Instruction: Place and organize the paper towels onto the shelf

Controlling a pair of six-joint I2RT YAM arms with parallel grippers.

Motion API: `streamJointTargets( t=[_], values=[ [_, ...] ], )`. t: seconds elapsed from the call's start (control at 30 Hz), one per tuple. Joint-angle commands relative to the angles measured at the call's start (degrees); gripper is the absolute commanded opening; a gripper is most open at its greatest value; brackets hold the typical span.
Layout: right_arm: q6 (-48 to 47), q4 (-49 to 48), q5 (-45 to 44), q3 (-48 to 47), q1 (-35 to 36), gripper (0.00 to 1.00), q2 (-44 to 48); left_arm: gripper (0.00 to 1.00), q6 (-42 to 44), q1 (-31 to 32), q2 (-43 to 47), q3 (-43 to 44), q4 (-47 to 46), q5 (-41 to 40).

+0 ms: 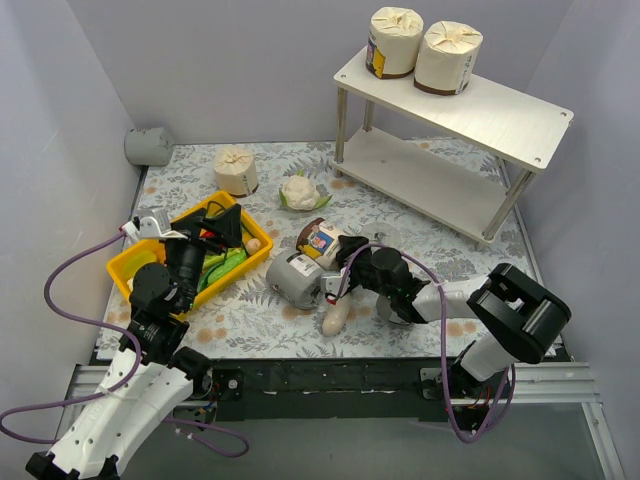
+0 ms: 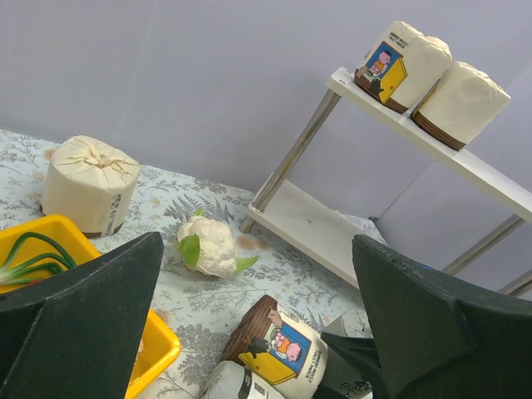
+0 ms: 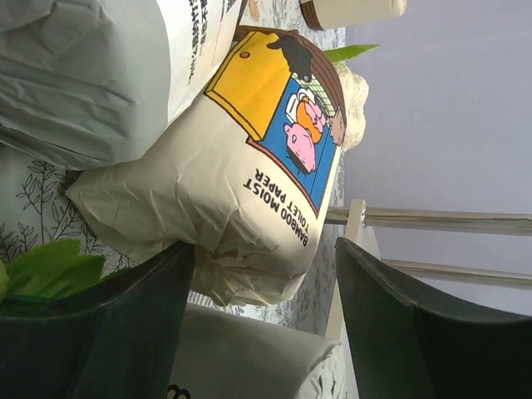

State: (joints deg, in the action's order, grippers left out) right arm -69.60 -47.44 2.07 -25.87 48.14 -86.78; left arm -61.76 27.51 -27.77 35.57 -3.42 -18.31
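The shelf (image 1: 470, 110) stands at the back right with two cream paper towels (image 1: 395, 42) (image 1: 447, 57) on its top board. A third cream roll (image 1: 235, 170) stands on the table. A labelled cream roll (image 1: 322, 240) lies against a grey roll (image 1: 293, 280). My right gripper (image 1: 338, 268) is open, and in the right wrist view its jaws (image 3: 264, 249) sit either side of the labelled roll's (image 3: 249, 158) pleated end without clamping it. My left gripper (image 1: 232, 226) is open and empty above the yellow tray (image 1: 135, 262).
A cauliflower (image 1: 300, 192) lies mid-table and a long white radish (image 1: 335, 318) lies near the front edge. Another grey roll (image 1: 148, 146) lies in the back left corner. The tray holds green vegetables (image 1: 222, 265). Grey walls close in the sides.
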Motion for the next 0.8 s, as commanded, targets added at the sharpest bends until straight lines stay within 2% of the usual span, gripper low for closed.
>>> streamJointTargets(
  t=[0.0,0.07,0.17,0.2,0.3,0.53,0.67,0.77],
  values=[
    [0.1,-7.9,0.5,-2.3,0.4,0.75,-2.4,0.98,0.5,-0.2,-0.4,-0.2,-0.4,0.5],
    [0.1,-9.5,0.5,-2.6,0.5,0.74,-3.2,0.98,0.6,-0.2,-0.4,-0.2,-0.4,0.5],
    [1.1,-11.8,1.0,-3.0,0.3,0.63,-4.6,0.98,0.6,-0.2,-0.3,-0.1,-0.4,0.5],
    [1.4,-12.3,1.2,-3.0,0.4,0.54,-5.1,0.98,0.6,-0.2,-0.3,-0.2,-0.4,0.5],
    [3.7,-13.8,1.6,-3.0,0.4,0.42,-5.1,0.98,0.6,-0.2,-0.4,-0.2,-0.4,0.3],
    [13.1,-12.5,-1.7,-4.9,0.4,0.34,-2.7,0.98,0.6,-0.2,-0.4,-0.2,-0.4,0.5],
    [19.8,-10.5,-7.4,-6.9,0.4,0.33,-0.3,0.98,0.6,-0.2,-0.4,-0.1,-0.4,0.6],
    [26.9,-2.9,-14.2,-12.2,0.4,0.33,1.3,0.98,0.6,-0.2,-0.5,-0.2,-0.4,0.6]
  ],
)
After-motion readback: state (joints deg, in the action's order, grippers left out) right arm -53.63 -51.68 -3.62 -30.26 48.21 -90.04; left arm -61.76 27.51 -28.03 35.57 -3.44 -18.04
